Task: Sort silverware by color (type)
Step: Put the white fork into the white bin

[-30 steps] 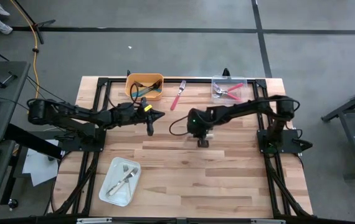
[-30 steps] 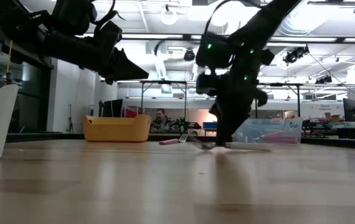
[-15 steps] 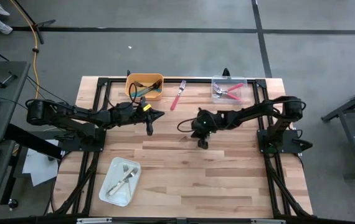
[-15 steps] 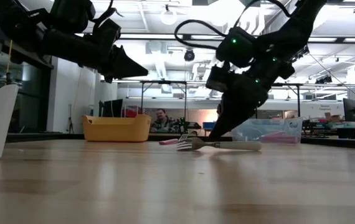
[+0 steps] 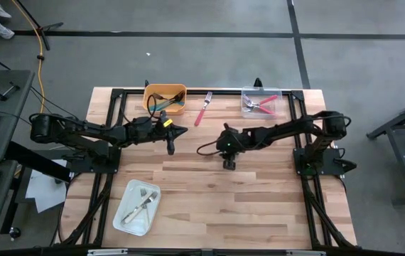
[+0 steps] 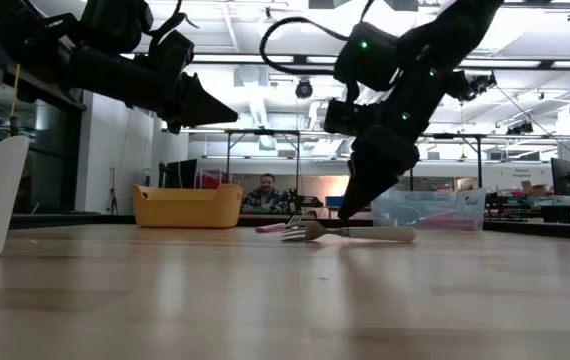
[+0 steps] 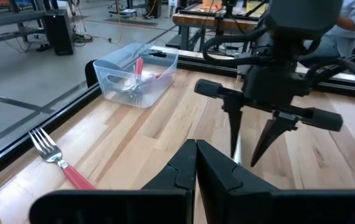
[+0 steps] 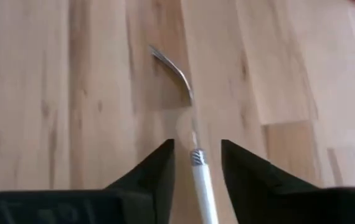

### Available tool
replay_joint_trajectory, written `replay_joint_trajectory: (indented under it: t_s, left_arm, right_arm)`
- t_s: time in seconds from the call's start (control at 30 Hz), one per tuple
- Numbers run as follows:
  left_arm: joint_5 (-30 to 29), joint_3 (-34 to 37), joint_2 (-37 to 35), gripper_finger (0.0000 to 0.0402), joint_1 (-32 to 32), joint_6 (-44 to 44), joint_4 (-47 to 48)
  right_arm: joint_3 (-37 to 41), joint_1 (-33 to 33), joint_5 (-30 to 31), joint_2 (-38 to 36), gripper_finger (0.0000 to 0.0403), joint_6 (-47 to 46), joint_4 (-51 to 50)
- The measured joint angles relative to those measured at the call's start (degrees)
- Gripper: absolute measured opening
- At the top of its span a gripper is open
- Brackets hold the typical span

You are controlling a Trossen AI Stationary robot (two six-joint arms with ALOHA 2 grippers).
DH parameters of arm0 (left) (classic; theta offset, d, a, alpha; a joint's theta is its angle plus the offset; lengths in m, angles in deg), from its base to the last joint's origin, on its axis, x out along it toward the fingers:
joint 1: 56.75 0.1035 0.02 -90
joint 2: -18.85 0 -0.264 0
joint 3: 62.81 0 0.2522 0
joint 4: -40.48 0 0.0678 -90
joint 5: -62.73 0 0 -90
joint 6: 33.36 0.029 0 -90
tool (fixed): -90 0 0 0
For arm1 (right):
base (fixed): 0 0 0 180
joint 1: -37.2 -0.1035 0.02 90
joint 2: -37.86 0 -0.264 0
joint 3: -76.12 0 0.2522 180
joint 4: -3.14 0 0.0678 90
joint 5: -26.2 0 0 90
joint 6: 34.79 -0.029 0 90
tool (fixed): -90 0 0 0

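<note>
A white-handled fork point(image 6: 355, 233) of the silverware lies on its side edge on the wooden table, its metal head point(image 8: 174, 68) away from my right gripper. My right gripper point(image 8: 196, 152) point(image 5: 229, 162) slants down over the handle point(image 8: 201, 177). It is open, one finger on either side of the handle and clear of it. My left gripper point(image 5: 181, 131) point(image 7: 196, 155) hovers shut and empty above the table's left middle. A red-handled fork point(image 5: 204, 108) lies flat near the far edge.
At the far edge an orange bin point(image 5: 165, 98) holds teal-handled forks and a clear container point(image 5: 261, 102) holds red-handled ones. A white tray point(image 5: 137, 206) with forks sits at the near left. Bare wood lies across the near middle and right.
My right gripper has tipped from pointing straight down to a slant and has risen a little off the white-handled fork. The fork now lies on its side edge on the table with its head showing toward the left arm.
</note>
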Motion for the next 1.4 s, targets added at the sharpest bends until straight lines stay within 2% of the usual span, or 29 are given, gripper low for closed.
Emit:
replay_joint_trajectory:
  t_s: [0.13,0.27,0.4,0.5,0.57,0.7,0.93,1.13,1.4]
  left_arm:
    - [0.0,0.0,0.0,0.0003,0.0,-0.3,0.0]
    - [0.0,0.0,0.0,0.0003,0.0,-0.4,0.1]
    - [0.0,0.0,0.0,0.0003,0.0,-0.4,0.1]
    - [0.0,0.0,0.0,0.0003,0.0,-0.4,0.1]
    - [0.0,0.0,0.0,0.0003,0.0,-0.4,0.1]
    - [-0.8,0.0,0.0,0.0003,0.2,-2.5,-1.2]
    - [1.6,0.1,0.0,0.0001,0.3,0.5,-2.8]
    - [1.1,3.9,-3.0,0.0001,0.4,0.5,-9.3]
    - [1.4,6.9,-10.3,0.0001,0.5,0.6,-9.3]
  right_arm:
    - [0.1,1.0,-1.2,0.3,0.0136,-0.3,-2.8]
    - [0.1,1.0,-1.8,2.2,0.0124,-0.3,-3.3]
    - [0.0,1.1,-2.2,3.6,0.0085,-0.1,-2.2]
    - [0.0,1.1,-2.3,3.7,0.0039,0.0,-1.3]
    - [0.1,1.2,-1.6,3.4,0.0028,0.1,0.4]
    - [0.1,1.3,-1.8,2.2,0.0028,1.1,5.7]
    - [0.1,0.4,-2.2,0.2,0.0028,3.6,15.4]
    - [0.1,0.3,-3.0,0.2,0.0028,5.7,23.2]
    - [0.2,0.0,-7.4,1.9,0.0028,6.1,47.3]
